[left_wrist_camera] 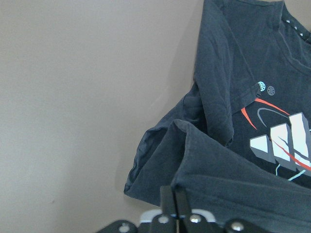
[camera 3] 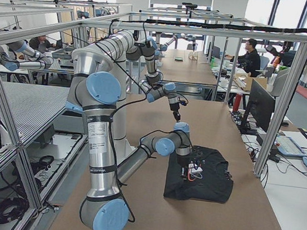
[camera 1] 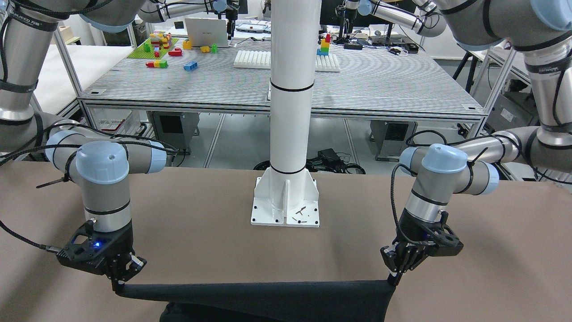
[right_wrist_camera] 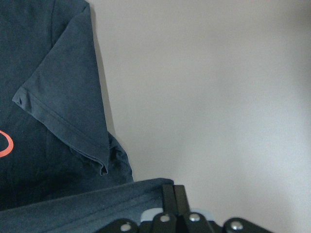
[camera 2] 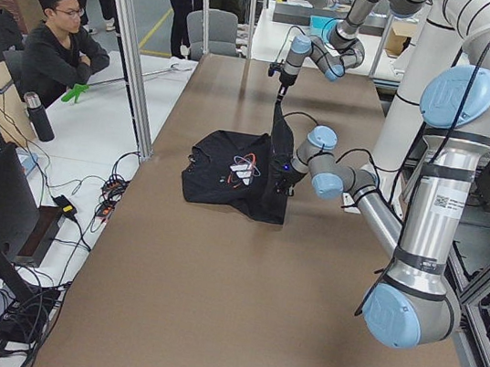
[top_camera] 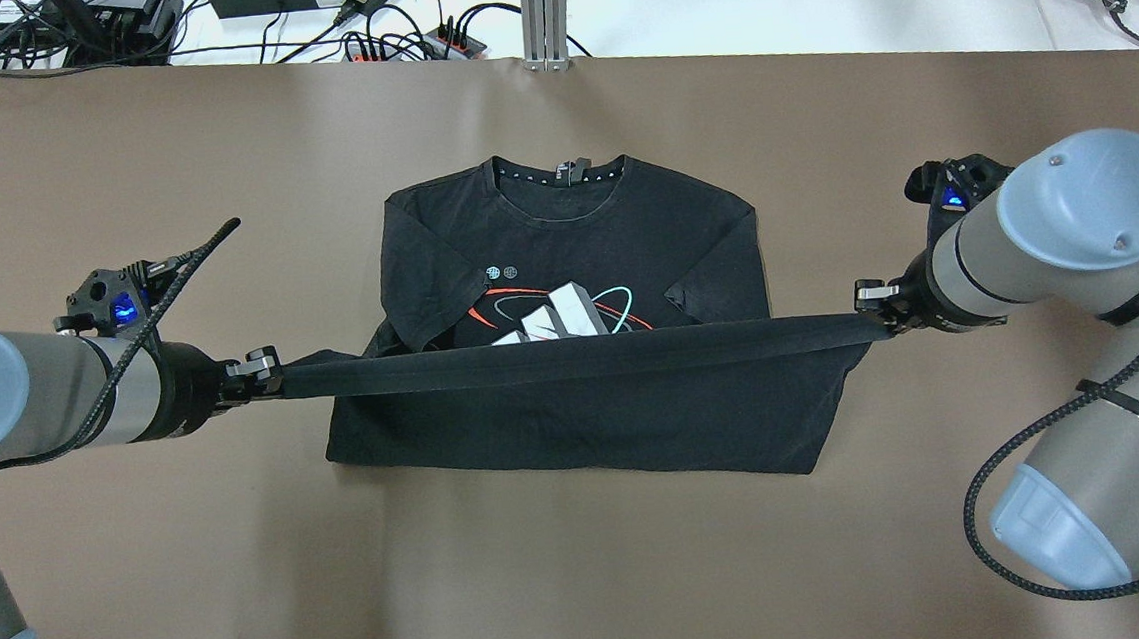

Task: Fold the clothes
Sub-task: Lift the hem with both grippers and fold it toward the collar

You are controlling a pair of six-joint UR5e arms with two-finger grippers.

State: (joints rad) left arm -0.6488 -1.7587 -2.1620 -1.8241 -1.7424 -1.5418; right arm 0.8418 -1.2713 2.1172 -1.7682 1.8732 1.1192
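One white pillar [camera 1: 291,89] stands on its base plate [camera 1: 286,203] at the near edge of the brown tabletop [top_camera: 588,579], midway between the two arms. Farther out, the left tool [top_camera: 270,368] and the right tool [top_camera: 872,310] are each clamped shut on a corner of the black T-shirt [top_camera: 577,429]. The wrist views show the fingers [left_wrist_camera: 175,204] pinched tight on a fold of cloth on the left, and likewise on the right [right_wrist_camera: 174,196]. Between them the hem edge is pulled into a taut, straight band, raised off the tabletop, with the lower body of the shirt hanging from it down to the surface. Beyond the band the chest lies flat, face up, and the band covers the bottom of the printed graphic [top_camera: 559,312] in white, red and teal. Both short sleeves lie folded in over the body. The collar [top_camera: 559,175] points to the far side. Past the far edge of the tabletop lie cables [top_camera: 379,34], and a person [camera 2: 58,45] sits there with arms crossed.
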